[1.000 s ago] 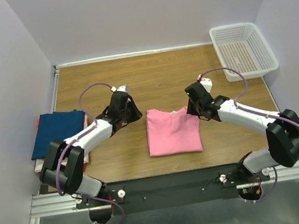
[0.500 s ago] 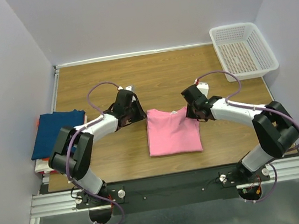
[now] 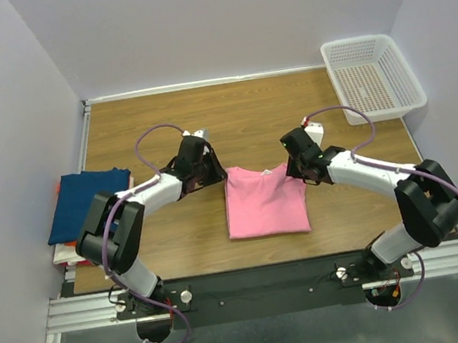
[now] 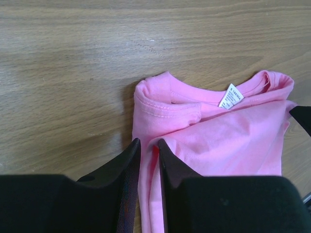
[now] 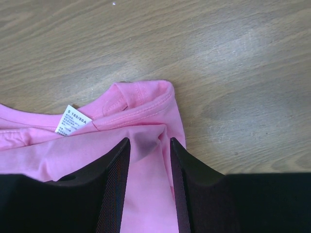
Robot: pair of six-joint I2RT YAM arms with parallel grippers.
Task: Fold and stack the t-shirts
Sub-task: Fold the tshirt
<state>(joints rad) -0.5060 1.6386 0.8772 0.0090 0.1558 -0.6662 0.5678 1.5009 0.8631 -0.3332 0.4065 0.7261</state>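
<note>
A bright pink t-shirt (image 3: 265, 203) lies folded into a near square on the wooden table, collar at the far end. My left gripper (image 3: 213, 176) is low at the shirt's far left corner. In the left wrist view its fingertips (image 4: 148, 141) stand a narrow gap apart, open, with the pink t-shirt's (image 4: 218, 136) left edge running between them. My right gripper (image 3: 296, 171) sits at the far right corner. It is open, fingertips (image 5: 149, 140) straddling a small pucker of pink t-shirt (image 5: 73, 145). A folded dark blue t-shirt (image 3: 87, 204) tops a stack at the left edge.
A white mesh basket (image 3: 373, 74) stands at the far right corner of the table. Grey walls close in the left, back and right sides. The shirt's white label (image 4: 231, 95) shows inside the collar. Bare wood lies beyond the shirt.
The left jaws have parted slightly. Both arms have shifted a little by the shirt's far corners. The pink shirt lies where it did.
</note>
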